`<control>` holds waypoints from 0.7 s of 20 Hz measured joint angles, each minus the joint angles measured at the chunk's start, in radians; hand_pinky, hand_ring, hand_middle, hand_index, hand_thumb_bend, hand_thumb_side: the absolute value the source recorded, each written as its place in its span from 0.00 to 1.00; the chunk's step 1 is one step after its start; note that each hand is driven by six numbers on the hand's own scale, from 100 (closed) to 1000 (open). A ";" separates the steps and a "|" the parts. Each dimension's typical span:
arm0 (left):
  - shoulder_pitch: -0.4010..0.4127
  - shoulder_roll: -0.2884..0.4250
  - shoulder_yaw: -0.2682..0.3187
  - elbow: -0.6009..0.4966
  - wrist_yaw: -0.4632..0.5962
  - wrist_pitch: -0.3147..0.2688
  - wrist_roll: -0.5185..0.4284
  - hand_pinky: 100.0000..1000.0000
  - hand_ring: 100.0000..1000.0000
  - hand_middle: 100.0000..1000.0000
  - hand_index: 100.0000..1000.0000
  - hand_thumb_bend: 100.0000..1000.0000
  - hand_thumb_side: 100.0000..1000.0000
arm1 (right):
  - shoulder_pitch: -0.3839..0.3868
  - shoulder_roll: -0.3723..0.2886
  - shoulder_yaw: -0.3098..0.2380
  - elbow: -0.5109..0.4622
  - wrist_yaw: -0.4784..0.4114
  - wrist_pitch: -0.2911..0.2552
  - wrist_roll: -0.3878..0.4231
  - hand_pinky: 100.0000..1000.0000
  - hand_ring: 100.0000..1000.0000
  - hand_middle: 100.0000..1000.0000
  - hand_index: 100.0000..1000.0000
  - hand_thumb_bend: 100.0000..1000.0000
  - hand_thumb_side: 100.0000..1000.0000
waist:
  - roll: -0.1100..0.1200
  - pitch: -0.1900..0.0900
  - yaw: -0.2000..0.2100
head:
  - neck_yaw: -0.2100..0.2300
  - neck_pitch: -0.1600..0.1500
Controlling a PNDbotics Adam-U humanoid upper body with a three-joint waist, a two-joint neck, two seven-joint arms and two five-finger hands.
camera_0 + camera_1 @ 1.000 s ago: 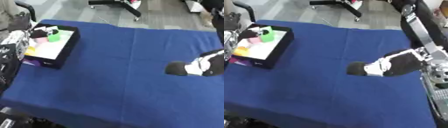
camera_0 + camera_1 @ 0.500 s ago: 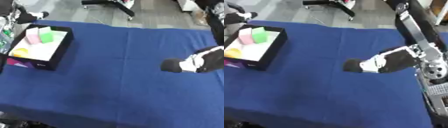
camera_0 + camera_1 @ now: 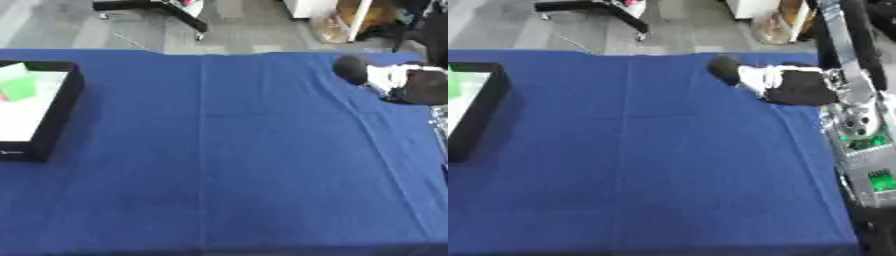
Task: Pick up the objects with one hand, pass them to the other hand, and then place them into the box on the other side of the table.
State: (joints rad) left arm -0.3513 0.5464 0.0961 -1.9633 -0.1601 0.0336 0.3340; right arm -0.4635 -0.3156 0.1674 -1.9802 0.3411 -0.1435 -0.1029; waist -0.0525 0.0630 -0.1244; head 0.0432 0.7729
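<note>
At 9 o'clock on the blue cloth (image 3: 227, 150) sits the black box (image 3: 59, 112), cut by the view's left edge. Its floor is white; a green block (image 3: 17, 86) stands in its far part, its top face a paler green. The yellow and pink pieces seen in the box 0.5 s ago are now out of frame: the whole picture has shifted, so the camera has moved, not the box.

Right hand (image 3: 785, 85) at 1 to 2 o'clock, over the far right part of the cloth. It lies across the view with its dark rounded tip toward 10 o'clock and its black back toward the arm. Blur hides the fingers, so how far open it is cannot be told; nothing can be seen in it. Against 0.5 s ago it shows nearer the far edge of the cloth and further right, though part of that is the camera's shift.

Right arm (image 3: 846, 55) comes down from the upper right corner, silver and black, to the wrist.

Left hand shows in neither view.

Beyond the cloth at 12 o'clock: grey floor and a black chair base (image 3: 153, 7).
</note>
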 measured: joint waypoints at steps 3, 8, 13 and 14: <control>0.013 -0.090 -0.020 -0.015 0.037 -0.069 -0.019 1.00 0.76 0.76 0.91 0.48 0.70 | 0.054 0.000 -0.038 0.000 -0.039 0.010 -0.048 0.84 0.91 0.89 0.88 0.68 0.51 | -0.007 0.000 -0.005 | -0.030 0.000; 0.048 -0.215 -0.080 -0.016 0.094 -0.150 -0.071 1.00 0.76 0.76 0.91 0.44 0.75 | 0.140 0.005 -0.083 0.000 -0.083 0.012 -0.120 0.81 0.91 0.88 0.87 0.65 0.51 | -0.005 0.000 -0.006 | -0.063 0.000; 0.088 -0.306 -0.128 -0.016 0.113 -0.184 -0.104 1.00 0.75 0.75 0.91 0.39 0.78 | 0.205 0.029 -0.097 0.002 -0.121 0.015 -0.169 0.80 0.91 0.87 0.85 0.63 0.50 | 0.002 0.004 -0.013 | -0.075 0.000; 0.095 -0.320 -0.135 -0.016 0.114 -0.187 -0.107 1.00 0.75 0.75 0.90 0.37 0.79 | 0.214 0.035 -0.099 0.004 -0.132 0.016 -0.176 0.80 0.91 0.87 0.85 0.63 0.50 | 0.005 0.007 -0.016 | -0.075 0.000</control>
State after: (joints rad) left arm -0.2566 0.2263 -0.0387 -1.9791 -0.0465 -0.1538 0.2271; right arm -0.2492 -0.2810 0.0685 -1.9762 0.2095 -0.1277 -0.2789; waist -0.0477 0.0702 -0.1406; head -0.0318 0.7729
